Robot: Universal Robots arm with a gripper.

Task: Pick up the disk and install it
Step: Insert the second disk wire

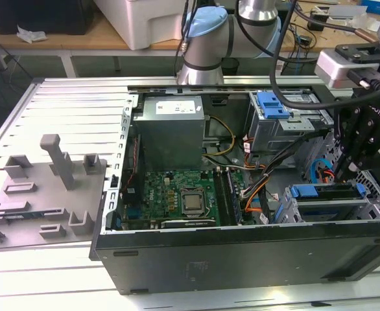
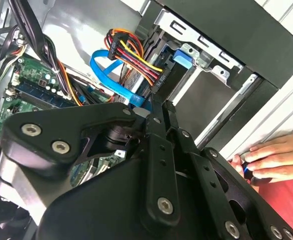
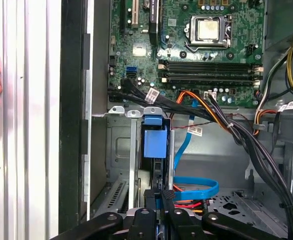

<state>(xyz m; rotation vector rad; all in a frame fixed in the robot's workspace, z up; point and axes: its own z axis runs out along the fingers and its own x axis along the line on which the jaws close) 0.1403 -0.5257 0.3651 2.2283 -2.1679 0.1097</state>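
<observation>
The disk (image 1: 326, 192) stands on edge in a drive bay at the exterior view's right end of the open computer case (image 1: 242, 253), its blue carrier frame uppermost. In the first wrist view the disk (image 3: 155, 140) appears as a blue block with a dark edge running toward my fingertips. The blue frame of the disk (image 2: 184, 57) also sits in the metal bay in the second wrist view. My gripper (image 1: 342, 172) hangs right over the disk's end. The gripper (image 3: 162, 196) (image 2: 156, 107) is nearly shut, its tips at the disk's dark edge. I cannot tell whether they touch it.
A blue flat cable (image 3: 196, 187) and bundled black and orange wires (image 3: 221, 120) run beside the bay. The motherboard (image 1: 177, 197), grey power supply box (image 1: 170, 129) and a blue latch (image 1: 272, 103) fill the case. A person's hand (image 2: 271, 157) rests outside the case wall. A grey fixture (image 1: 47, 188) lies at the exterior view's left.
</observation>
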